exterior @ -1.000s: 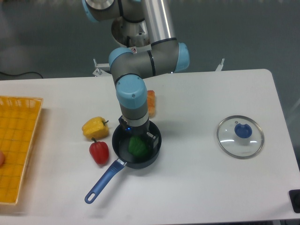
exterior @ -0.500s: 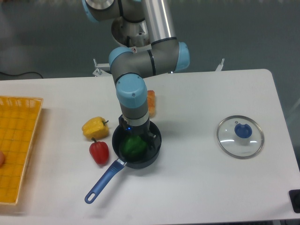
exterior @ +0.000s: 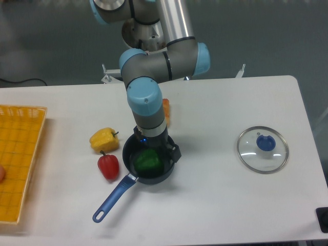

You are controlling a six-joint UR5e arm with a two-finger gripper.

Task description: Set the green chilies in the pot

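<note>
Now that the green chili lies loose on the floor of the pot (exterior: 166,171), the gripper (exterior: 154,148), spread and holding nothing, has lifted and shifted right since a second ago, so the placing looks done.

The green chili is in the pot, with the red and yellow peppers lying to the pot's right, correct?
Not quite. The camera view shows the green chili in the pot, but the red pepper and yellow pepper lie to its left, not its right.
</note>
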